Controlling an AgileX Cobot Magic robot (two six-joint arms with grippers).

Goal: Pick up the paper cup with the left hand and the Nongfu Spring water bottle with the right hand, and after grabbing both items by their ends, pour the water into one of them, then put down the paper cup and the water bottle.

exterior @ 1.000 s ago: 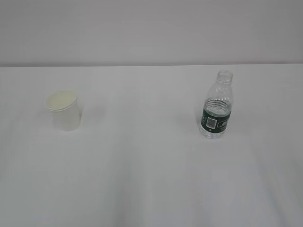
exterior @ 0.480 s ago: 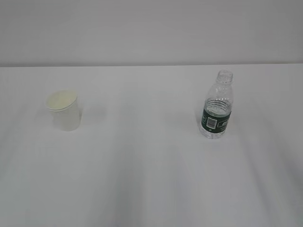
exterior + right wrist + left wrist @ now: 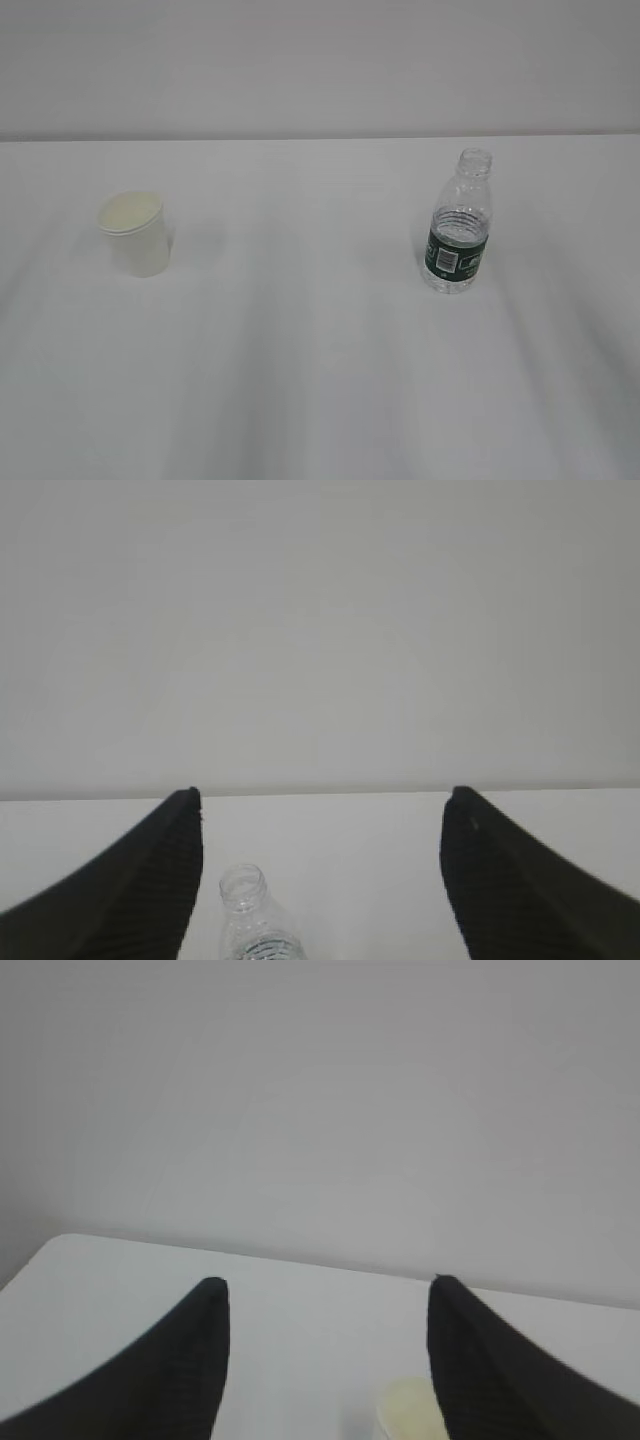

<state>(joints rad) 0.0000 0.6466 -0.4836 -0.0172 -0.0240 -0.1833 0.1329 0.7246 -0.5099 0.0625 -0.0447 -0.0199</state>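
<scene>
The white paper cup stands upright on the left of the table. The clear Nongfu Spring water bottle with a dark green label stands uncapped on the right, water in its lower part. Neither arm shows in the exterior view. In the left wrist view my left gripper is open and empty, and the cup's cream rim peeks in beside the right finger. In the right wrist view my right gripper is open and empty, with the bottle's neck low between the fingers, nearer the left one.
The white table spreads wide around both items, ending at a far edge against a plain pale wall. Nothing else stands on it.
The cup and bottle have not moved in the exterior view. No arm has come into that view.
</scene>
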